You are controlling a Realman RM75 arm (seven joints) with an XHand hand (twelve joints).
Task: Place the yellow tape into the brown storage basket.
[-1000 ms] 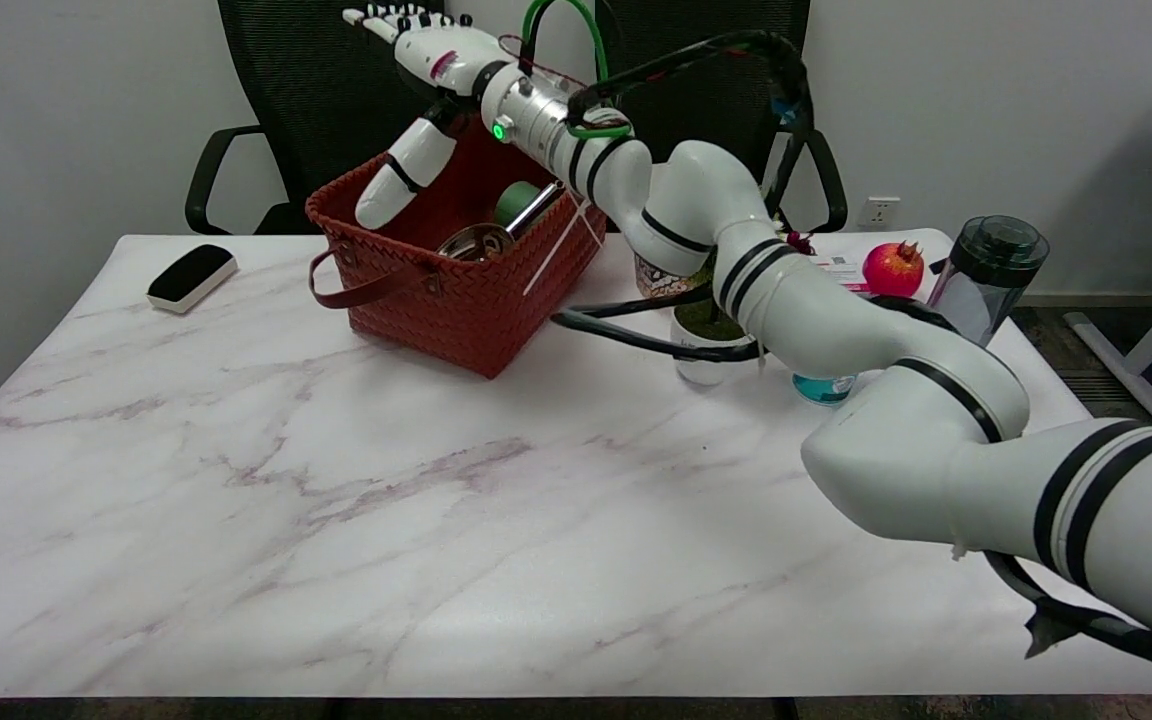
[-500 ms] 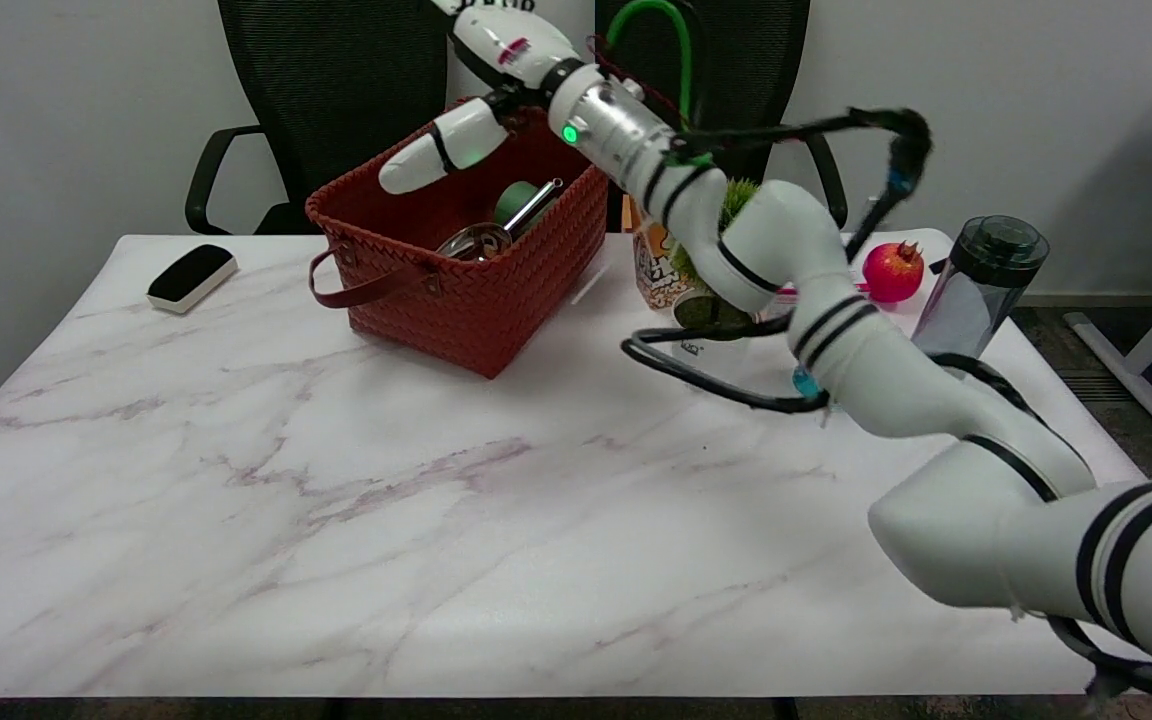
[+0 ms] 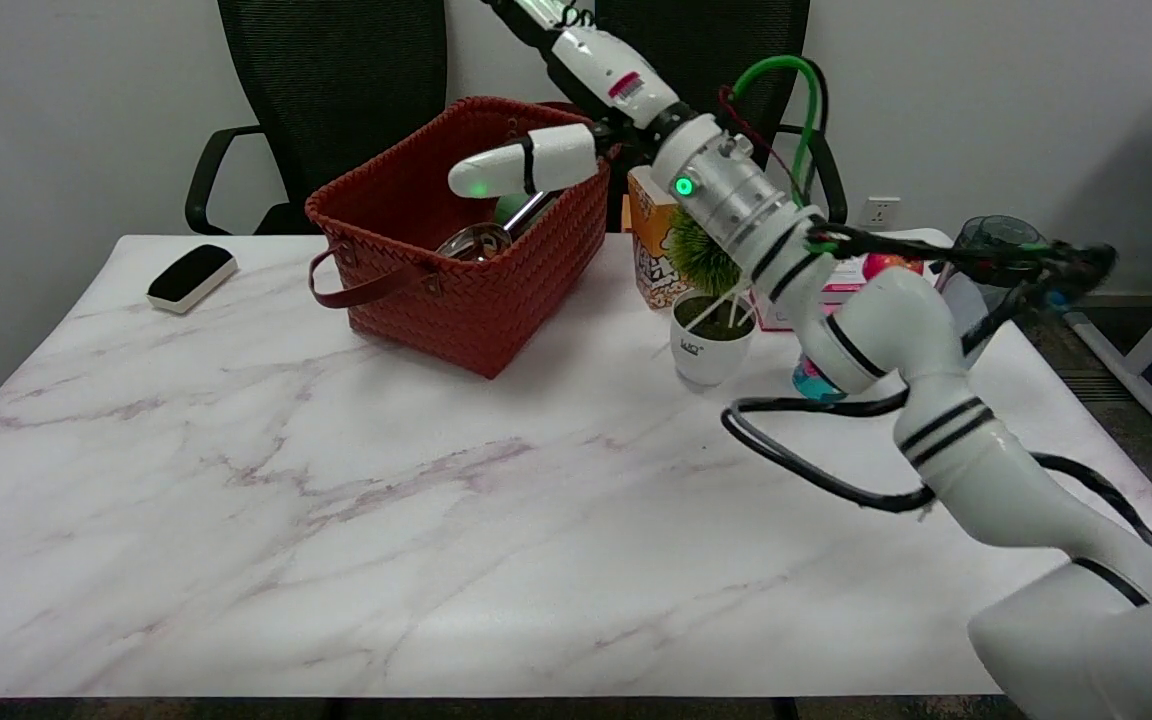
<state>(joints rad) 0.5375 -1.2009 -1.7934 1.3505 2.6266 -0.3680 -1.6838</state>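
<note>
the right hand (image 3: 576, 95) hangs above the brown storage basket (image 3: 456, 285), its fingers cut off by the top edge, so its grip cannot be told; one digit juts out, holding nothing. the yellow tape is not visible; the basket's depths are partly hidden.

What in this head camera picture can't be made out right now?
- Right hand: fingers cut off by the top edge; only the thumb shows, so open or shut is unclear.
- Yellow tape: not visible; the basket front wall hides most of its inside.
- Pomegranate and dark-lidded bottle: mostly covered by the arm and blurred cable.
</note>
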